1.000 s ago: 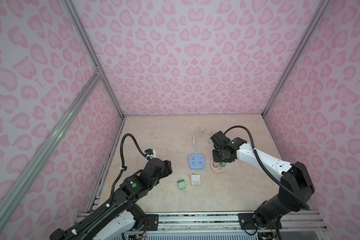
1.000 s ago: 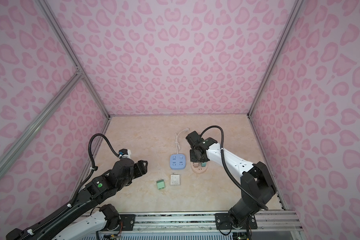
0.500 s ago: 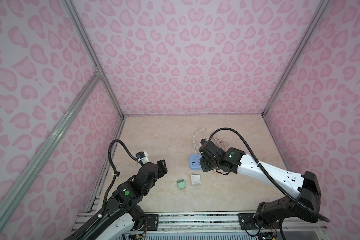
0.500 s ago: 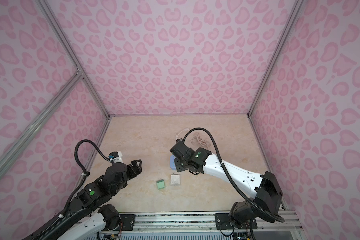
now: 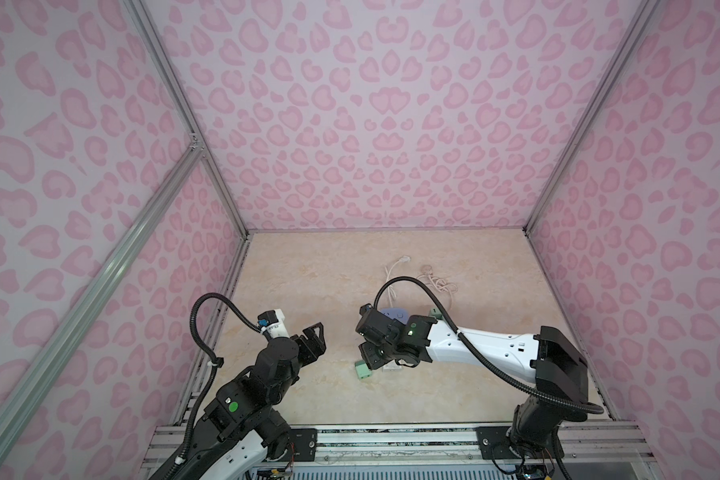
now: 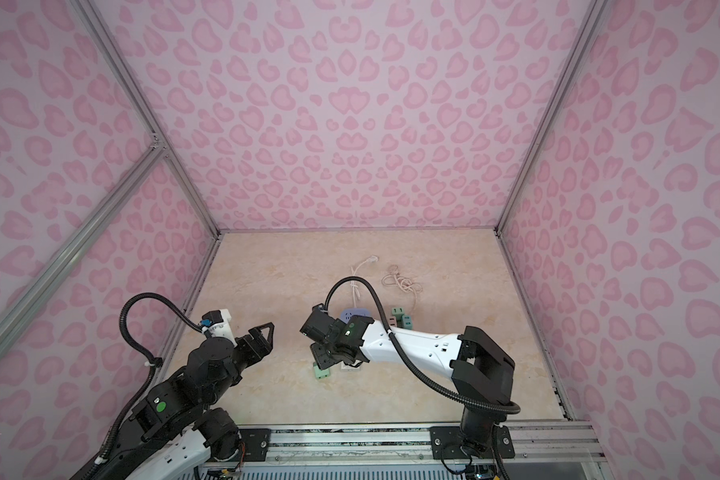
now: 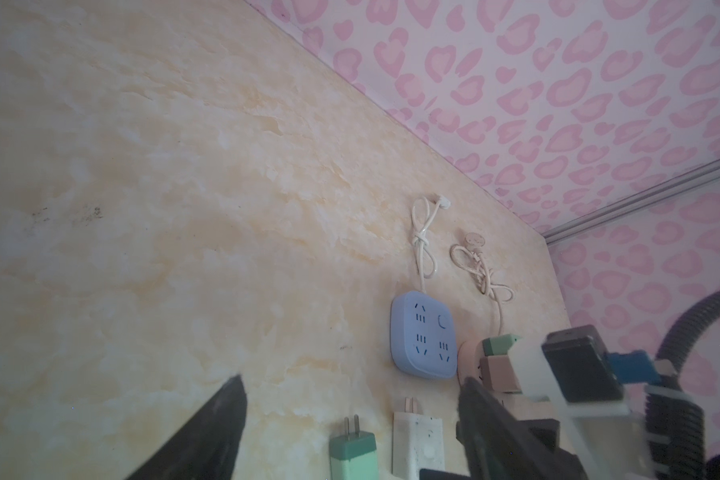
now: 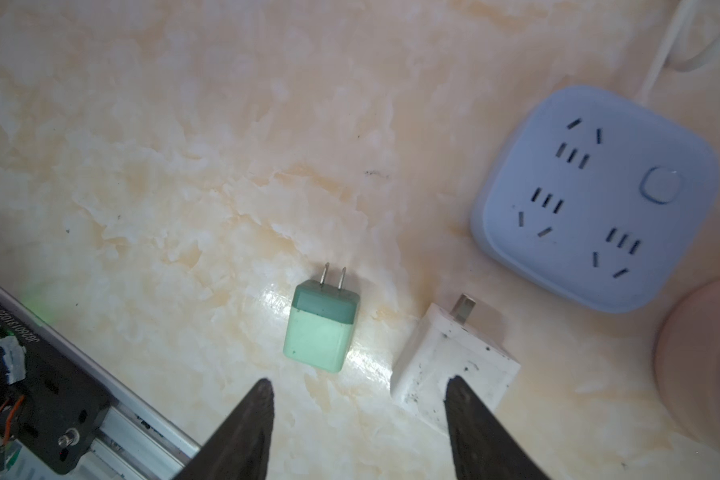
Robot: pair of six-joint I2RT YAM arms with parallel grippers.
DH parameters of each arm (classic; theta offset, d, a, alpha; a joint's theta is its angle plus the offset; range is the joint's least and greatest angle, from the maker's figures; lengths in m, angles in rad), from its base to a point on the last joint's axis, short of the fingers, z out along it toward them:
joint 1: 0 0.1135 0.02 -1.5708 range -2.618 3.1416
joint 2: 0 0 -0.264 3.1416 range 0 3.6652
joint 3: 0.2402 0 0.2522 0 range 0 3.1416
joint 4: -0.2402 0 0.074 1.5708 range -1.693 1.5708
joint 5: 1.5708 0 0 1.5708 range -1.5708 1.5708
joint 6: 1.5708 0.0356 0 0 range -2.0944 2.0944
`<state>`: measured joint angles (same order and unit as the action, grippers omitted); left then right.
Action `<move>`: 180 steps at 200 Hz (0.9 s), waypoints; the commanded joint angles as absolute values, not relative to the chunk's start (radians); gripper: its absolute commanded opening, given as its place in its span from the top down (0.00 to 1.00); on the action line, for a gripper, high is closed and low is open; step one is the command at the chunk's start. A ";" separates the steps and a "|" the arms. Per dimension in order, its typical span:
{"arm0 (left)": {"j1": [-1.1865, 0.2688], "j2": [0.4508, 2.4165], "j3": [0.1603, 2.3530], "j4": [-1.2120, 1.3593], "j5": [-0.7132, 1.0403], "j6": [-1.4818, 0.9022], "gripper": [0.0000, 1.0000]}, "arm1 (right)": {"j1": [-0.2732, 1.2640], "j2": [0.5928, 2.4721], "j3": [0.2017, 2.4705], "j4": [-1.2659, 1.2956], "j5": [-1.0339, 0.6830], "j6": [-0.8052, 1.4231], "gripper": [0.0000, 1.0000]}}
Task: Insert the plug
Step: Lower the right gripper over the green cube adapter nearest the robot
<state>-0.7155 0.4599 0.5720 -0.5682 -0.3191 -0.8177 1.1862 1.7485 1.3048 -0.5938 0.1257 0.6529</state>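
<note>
Right gripper (image 8: 358, 382): jaws apart and empty; in both top views it hangs just below the middle of the frame, over the loose plugs.
Green plug (image 8: 321, 328): lies flat on the table (image 5: 454, 257), prongs pointing away from the right gripper, just ahead of its fingertips.
White plug (image 8: 454, 357): lies flat just beside the green plug, not touching it; one fingertip overlaps its corner in the right wrist view.
Blue socket block (image 8: 595, 199): near both plugs, higher in the frame in the top views; every socket is bare.
Pink socket (image 7: 468, 353): just beside the blue socket block, with green and pink plugs standing in it.
Left gripper (image 7: 352, 381): jaws wide apart, empty; lower left in the top views, well apart from the plugs.
</note>
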 commanded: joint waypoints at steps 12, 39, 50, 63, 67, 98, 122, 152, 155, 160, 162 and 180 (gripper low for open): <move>-0.672 0.488 0.602 -0.611 -0.259 -0.799 0.17 | 1.196 1.807 1.324 -0.581 0.085 0.677 0.39; -0.593 0.502 0.596 -0.593 -0.169 -0.798 0.18 | 1.208 1.841 1.330 -0.574 0.062 0.681 0.40; -0.550 0.509 0.591 -0.579 -0.124 -0.805 0.18 | 1.212 1.853 1.330 -0.567 0.056 0.686 0.40; -0.500 0.519 0.584 -0.561 -0.063 -0.814 0.18 | 1.212 1.866 1.323 -0.554 0.045 0.695 0.42; -0.486 0.519 0.581 -0.555 -0.048 -0.816 0.18 | 1.212 1.870 1.323 -0.552 0.042 0.698 0.43; -0.413 0.524 0.572 -0.543 0.023 -0.816 0.18 | 1.212 1.894 1.320 -0.543 0.032 0.712 0.45; -0.402 0.530 0.575 -0.545 0.038 -0.809 0.18 | 1.212 1.914 1.326 -0.548 0.034 0.706 0.45; -0.403 0.535 0.573 -0.548 0.048 -0.799 0.19 | 1.206 1.934 1.330 -0.541 0.019 0.696 0.45; -0.402 0.536 0.572 -0.550 0.049 -0.798 0.19 | 1.206 1.937 1.332 -0.541 0.016 0.696 0.45; -0.402 0.536 0.574 -0.550 0.049 -0.797 0.19 | 1.206 1.941 1.335 -0.543 0.011 0.695 0.45; -0.402 0.537 0.573 -0.549 0.048 -0.797 0.19 | 1.206 1.943 1.335 -0.543 0.009 0.695 0.45; -0.402 0.535 0.567 -0.549 0.049 -0.796 0.19 | 1.206 1.951 1.336 -0.534 -0.003 0.693 0.46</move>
<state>-0.4030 0.5339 0.5751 -0.5762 0.0425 -0.8101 1.2057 1.9350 1.3323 -0.5426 0.0177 0.6975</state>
